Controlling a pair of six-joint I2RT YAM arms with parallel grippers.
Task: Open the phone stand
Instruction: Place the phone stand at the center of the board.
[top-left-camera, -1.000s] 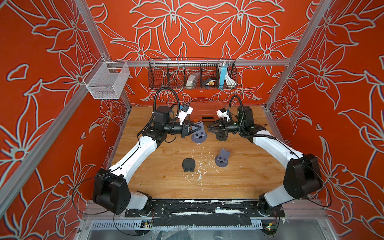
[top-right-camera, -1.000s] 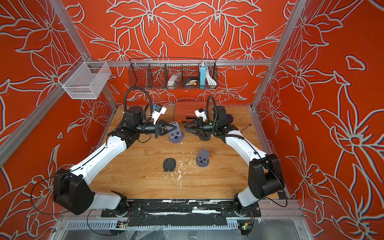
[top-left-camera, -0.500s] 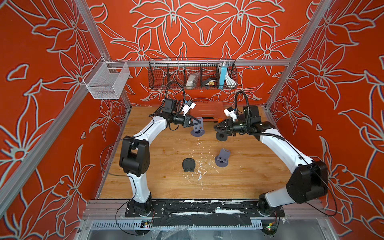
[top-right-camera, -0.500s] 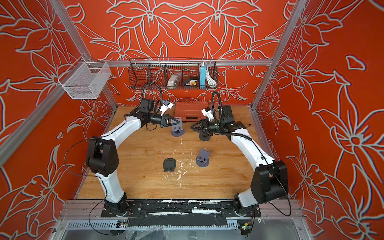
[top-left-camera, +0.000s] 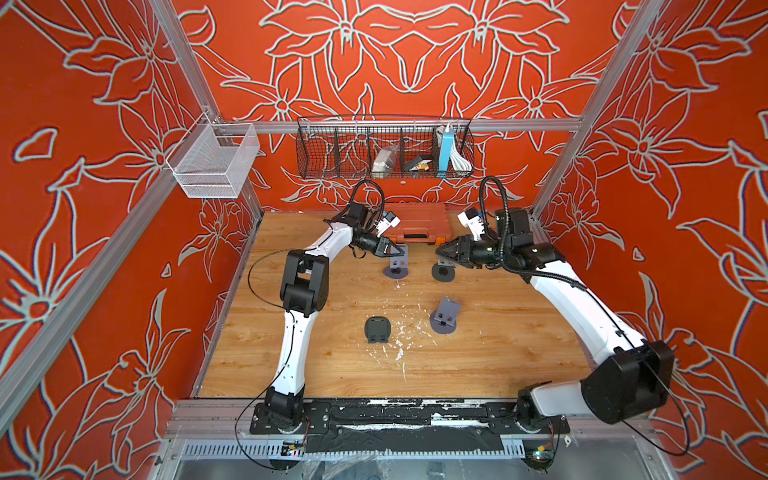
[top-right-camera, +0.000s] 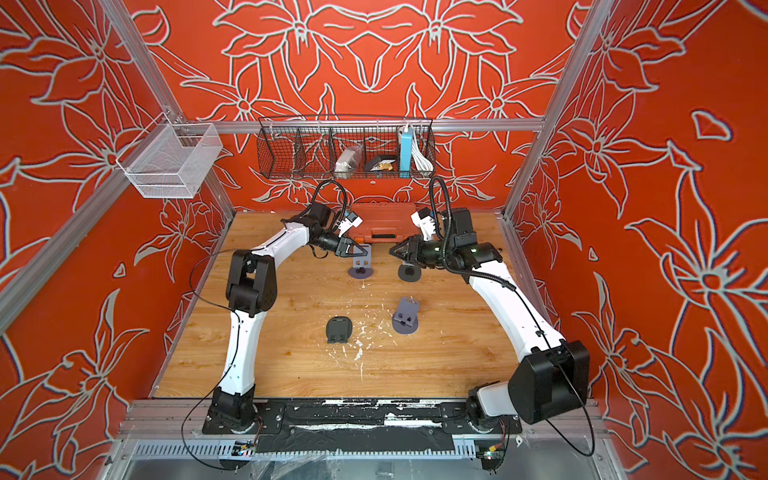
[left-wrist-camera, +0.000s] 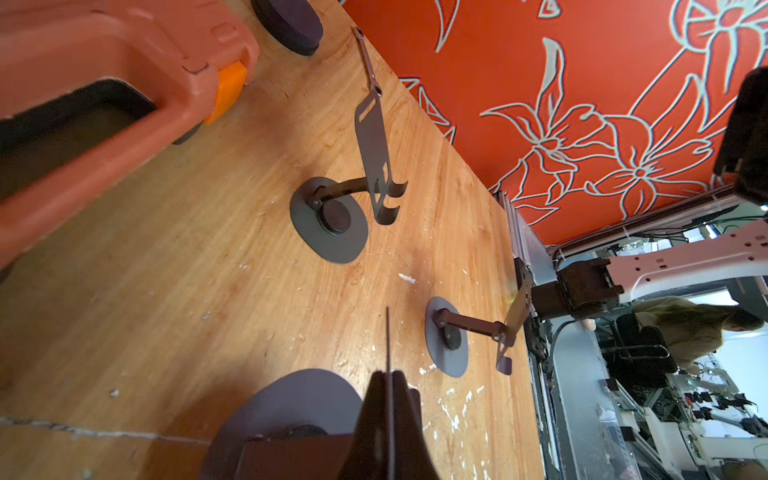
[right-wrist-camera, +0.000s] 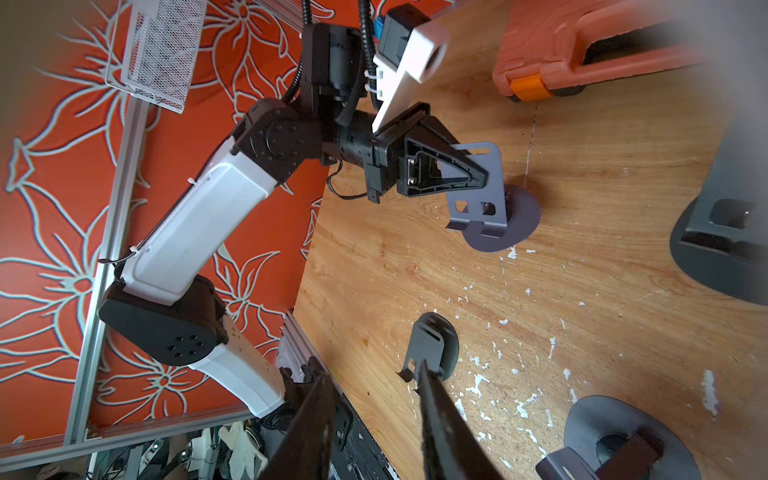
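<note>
The left gripper (right-wrist-camera: 478, 178) pinches the plate of a grey sheet-metal phone stand (right-wrist-camera: 473, 218), its round base apparently on the wooden table (right-wrist-camera: 602, 145).

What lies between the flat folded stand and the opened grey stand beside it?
Only bare tabletop with white flecks separates the folded stand and opened stand, in both top views.

Gap between left gripper (top-left-camera: 400, 251) and right gripper (top-left-camera: 437, 251): bare table (top-left-camera: 332, 332), passable.
Below left gripper: held stand (top-left-camera: 397, 266).
Below right gripper: dark stand (top-left-camera: 444, 272).
Beyond both: orange case (top-left-camera: 419, 222) blocks.
Base-side of right gripper: upright grey stand (top-left-camera: 445, 318), folded black stand (top-left-camera: 377, 329); open lane between them.
</note>
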